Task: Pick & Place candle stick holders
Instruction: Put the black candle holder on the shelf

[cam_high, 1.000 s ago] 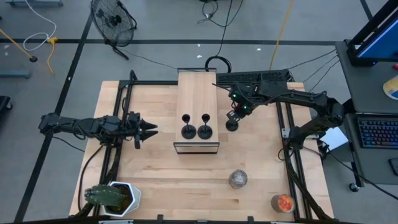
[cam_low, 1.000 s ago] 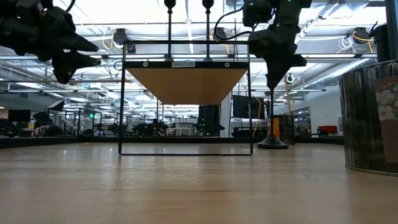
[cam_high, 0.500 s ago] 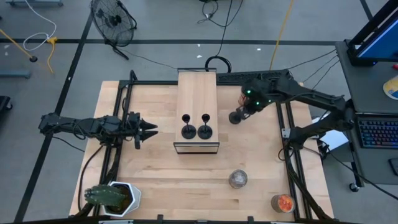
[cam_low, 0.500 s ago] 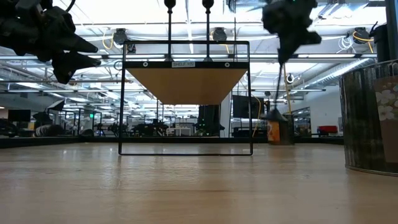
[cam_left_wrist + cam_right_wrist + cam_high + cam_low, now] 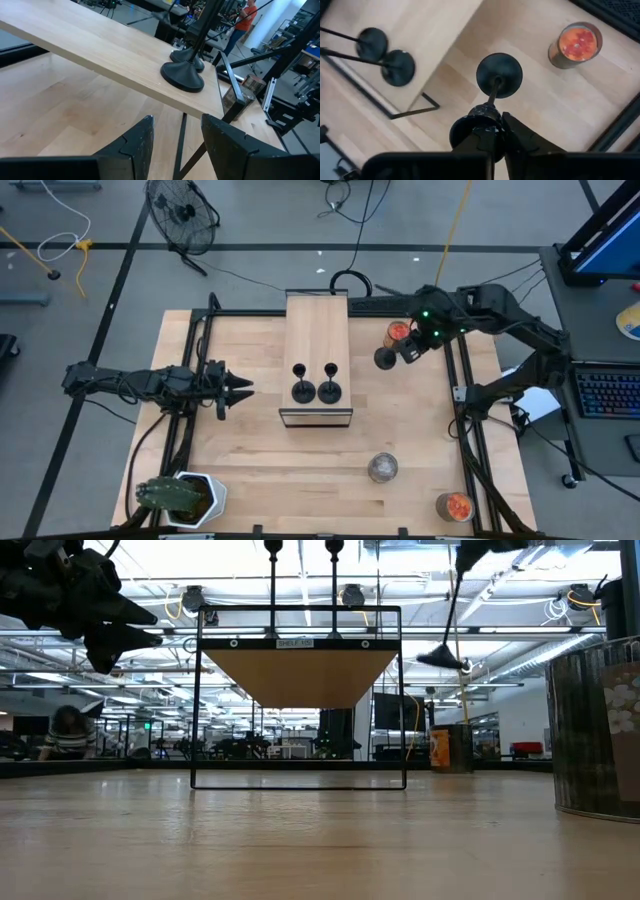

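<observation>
Gripping the candle stick holder (image 5: 498, 75) by its cup wall at frame centre, lifted off the tabletop (image 5: 400, 430), right gripper (image 5: 492, 125) clenched; it may swing into the orange-filled jar (image 5: 575, 44).

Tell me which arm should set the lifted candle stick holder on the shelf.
Right. Its end effector is already shut on the candle stick holder, held off the table beside the wooden shelf. The left end effector hangs open and empty on the shelf's other side.
</observation>
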Motion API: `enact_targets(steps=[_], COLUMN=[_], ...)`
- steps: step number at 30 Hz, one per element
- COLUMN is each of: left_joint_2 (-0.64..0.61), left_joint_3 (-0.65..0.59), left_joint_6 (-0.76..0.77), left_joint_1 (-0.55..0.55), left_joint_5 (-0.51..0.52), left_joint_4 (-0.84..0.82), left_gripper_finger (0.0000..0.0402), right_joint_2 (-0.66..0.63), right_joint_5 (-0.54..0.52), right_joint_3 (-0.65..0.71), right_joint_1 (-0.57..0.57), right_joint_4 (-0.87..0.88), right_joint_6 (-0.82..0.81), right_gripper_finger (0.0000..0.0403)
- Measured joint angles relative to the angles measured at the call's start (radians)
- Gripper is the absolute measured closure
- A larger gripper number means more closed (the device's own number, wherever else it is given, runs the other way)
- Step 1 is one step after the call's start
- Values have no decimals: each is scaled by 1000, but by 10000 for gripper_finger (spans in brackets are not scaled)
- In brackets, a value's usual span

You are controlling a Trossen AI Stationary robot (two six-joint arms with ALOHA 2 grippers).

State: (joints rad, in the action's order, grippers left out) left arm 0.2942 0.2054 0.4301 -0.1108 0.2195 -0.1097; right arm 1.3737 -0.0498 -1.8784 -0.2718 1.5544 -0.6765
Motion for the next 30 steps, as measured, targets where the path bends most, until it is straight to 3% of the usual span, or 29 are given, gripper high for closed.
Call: enact_targets(steps=[16, 30], left_joint_2=[0, 0], left_joint_3=[0, 0], left_joint_6=[23, 23], left_joint_1=[0, 0], left_joint_5=[-3, -4], left_joint_4=[1, 2], left_gripper_finger=[231, 231], right_joint_2=[189, 335], right_joint_5=[37, 318], right_joint_3=[-388, -424], right_joint_1=[-32, -96], right_joint_4=[-10, -155], right_joint_6=[192, 327], right_gripper_finger=[395, 395])
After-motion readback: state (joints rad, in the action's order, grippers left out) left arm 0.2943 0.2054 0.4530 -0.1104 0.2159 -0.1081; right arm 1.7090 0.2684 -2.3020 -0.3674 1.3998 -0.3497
